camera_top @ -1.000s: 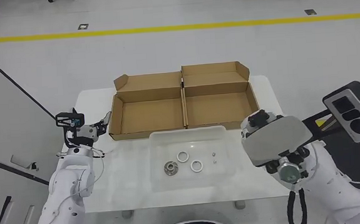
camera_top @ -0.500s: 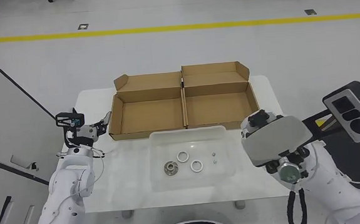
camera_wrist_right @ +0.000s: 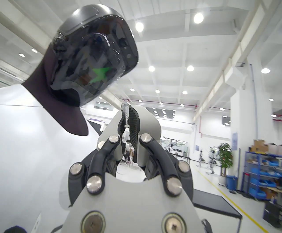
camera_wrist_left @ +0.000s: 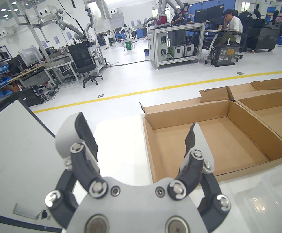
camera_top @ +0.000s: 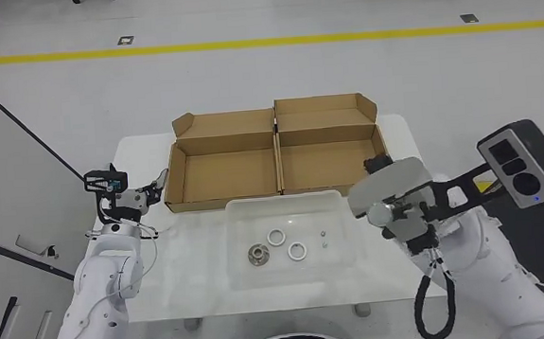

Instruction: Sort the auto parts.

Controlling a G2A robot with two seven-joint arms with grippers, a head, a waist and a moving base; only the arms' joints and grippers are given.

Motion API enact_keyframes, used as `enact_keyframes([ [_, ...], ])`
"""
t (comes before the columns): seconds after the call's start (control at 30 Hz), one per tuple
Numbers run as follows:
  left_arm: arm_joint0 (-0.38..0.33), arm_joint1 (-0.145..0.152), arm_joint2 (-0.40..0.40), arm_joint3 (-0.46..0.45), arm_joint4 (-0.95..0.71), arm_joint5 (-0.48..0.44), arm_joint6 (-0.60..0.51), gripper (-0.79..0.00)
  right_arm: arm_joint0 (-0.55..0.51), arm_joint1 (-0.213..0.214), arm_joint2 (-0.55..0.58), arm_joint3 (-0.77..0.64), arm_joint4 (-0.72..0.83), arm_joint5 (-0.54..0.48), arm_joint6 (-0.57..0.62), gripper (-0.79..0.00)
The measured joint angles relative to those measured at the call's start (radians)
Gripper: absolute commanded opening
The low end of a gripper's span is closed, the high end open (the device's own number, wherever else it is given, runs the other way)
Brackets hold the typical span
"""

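My right gripper points up, away from the table, and is shut on a small threaded bolt held upright between its pads. The right arm hangs just to the right of a clear plastic tray. In the tray lie two white rings, a metal flanged part and two tiny pieces. My left gripper is open and holds nothing. It hovers at the table's left side, beside the left cardboard box.
Two open cardboard boxes, left and right, stand side by side behind the tray. A black device sits off the table's right edge. A grey panel stands to the left.
The right arm has turned a little, still just to the right of the tray. The left arm has not moved.
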State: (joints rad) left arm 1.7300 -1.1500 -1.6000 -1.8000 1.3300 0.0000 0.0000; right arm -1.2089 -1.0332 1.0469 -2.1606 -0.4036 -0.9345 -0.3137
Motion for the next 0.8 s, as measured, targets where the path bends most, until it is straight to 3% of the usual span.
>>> enact_keyframes([
  [0.17,0.000,0.000,0.000,0.000,0.000,0.000,0.000,0.000,-0.094,0.033,0.171,0.014,0.050,0.005,0.139,-0.785],
  [0.4,0.000,0.000,0.000,0.000,0.000,0.000,0.000,0.000,-0.148,0.081,0.398,0.043,0.195,0.037,0.454,-0.785],
  [0.6,0.000,0.000,0.000,0.000,0.000,0.000,0.000,0.000,-0.097,0.111,0.491,0.084,0.255,0.100,0.732,-0.785],
  [0.8,0.000,0.000,0.000,0.000,0.000,0.000,0.000,0.000,0.018,0.135,0.481,0.138,0.206,0.192,1.053,-0.785],
])
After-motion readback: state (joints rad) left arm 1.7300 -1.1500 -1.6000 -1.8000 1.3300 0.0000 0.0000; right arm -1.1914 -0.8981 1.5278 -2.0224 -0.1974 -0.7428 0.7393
